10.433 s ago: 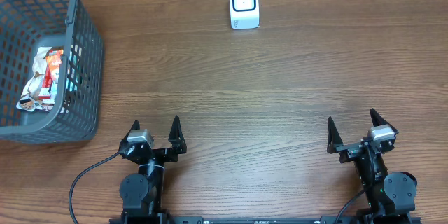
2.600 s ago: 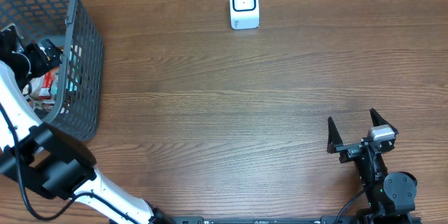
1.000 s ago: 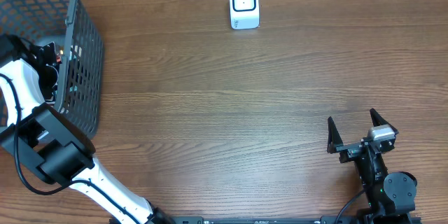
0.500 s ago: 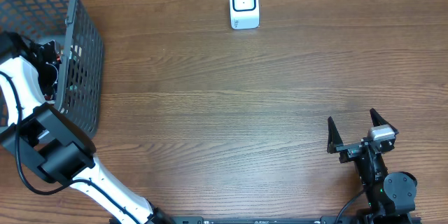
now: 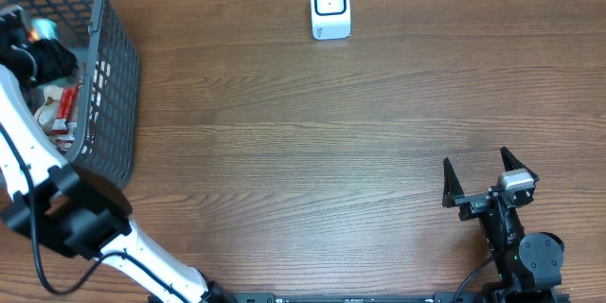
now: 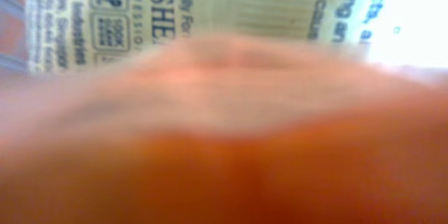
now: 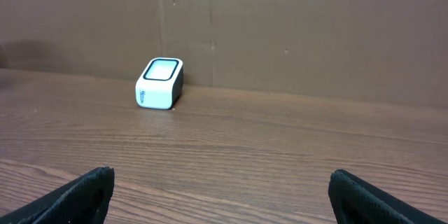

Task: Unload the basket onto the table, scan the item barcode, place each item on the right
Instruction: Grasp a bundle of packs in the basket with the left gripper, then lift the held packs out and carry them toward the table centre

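In the basket, under the left gripper, item packets are piled; it has closed on one. Judged light, crinkly, slippery; a flat edge should be pinched. The right gripper is held apart.

The only print that can be read is on the pale yellow packet that fills the top of the left wrist view, above a blurred orange mass. Near its upper left corner a small boxed badge reads "GMP", with a second boxed badge just beside it whose letters are too small to make out. To the right of the badges stand the large dark letters "ESHE", cut off by the blur. Lines of fine print run along the left edge and at the upper right, too soft to read.

The white scanner carries a small blue mark on its side, illegible. The wrappers in the basket show nothing readable.
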